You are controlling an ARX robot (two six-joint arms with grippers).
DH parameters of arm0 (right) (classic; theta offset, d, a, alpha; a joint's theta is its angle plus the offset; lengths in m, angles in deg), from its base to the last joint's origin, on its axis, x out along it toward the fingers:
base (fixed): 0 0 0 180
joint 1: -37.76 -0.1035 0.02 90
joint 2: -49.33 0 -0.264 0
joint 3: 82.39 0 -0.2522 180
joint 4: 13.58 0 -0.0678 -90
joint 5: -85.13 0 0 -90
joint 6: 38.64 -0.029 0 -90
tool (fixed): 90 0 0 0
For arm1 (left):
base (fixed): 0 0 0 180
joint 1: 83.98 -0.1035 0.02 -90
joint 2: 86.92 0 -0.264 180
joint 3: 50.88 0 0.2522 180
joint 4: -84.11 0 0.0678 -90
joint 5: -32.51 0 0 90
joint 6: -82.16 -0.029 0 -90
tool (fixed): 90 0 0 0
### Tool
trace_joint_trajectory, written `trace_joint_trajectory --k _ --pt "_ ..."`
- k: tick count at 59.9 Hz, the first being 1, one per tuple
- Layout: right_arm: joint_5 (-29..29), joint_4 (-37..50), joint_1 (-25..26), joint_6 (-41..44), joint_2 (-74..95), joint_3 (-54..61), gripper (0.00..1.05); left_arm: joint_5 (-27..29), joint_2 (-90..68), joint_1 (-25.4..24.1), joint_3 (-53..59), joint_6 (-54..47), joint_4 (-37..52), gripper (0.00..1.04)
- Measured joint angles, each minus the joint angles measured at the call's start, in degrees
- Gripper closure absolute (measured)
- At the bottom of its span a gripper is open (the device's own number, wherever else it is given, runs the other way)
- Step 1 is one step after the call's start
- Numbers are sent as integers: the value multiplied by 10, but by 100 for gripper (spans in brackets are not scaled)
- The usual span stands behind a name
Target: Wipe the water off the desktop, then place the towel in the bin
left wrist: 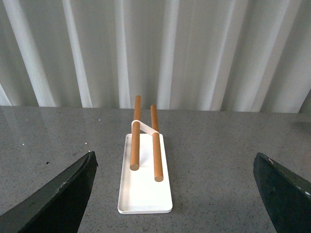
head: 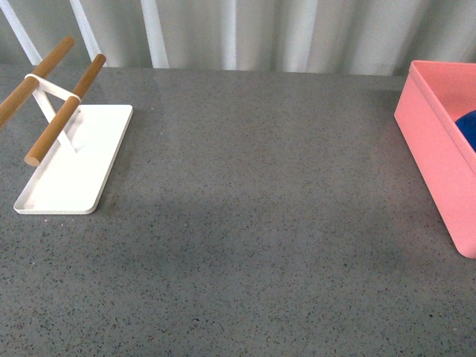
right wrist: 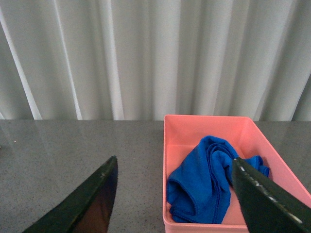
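The blue towel (right wrist: 204, 182) lies crumpled inside the salmon-pink bin (right wrist: 171, 145). In the front view the bin (head: 435, 152) stands at the right edge of the dark speckled desktop (head: 253, 223), with a bit of towel (head: 468, 128) showing inside. My right gripper (right wrist: 177, 199) is open and empty, above the bin's near wall, apart from the towel. My left gripper (left wrist: 180, 194) is open and empty, facing the white tray. Neither arm shows in the front view. No water shows on the desktop.
A flat white tray (head: 74, 160) with two wooden rods (head: 65, 110) stands at the desktop's left; it also shows in the left wrist view (left wrist: 145, 187). White corrugated curtains (head: 245, 33) line the back edge.
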Motion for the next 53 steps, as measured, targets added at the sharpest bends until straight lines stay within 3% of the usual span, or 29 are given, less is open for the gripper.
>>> trace_joint_trajectory --k 6,53 --pt "0 0 0 -1 0 0 5 0 0 0 0 0 0 7" --pt "0 0 0 0 0 0 7 0 0 0 0 0 0 7"
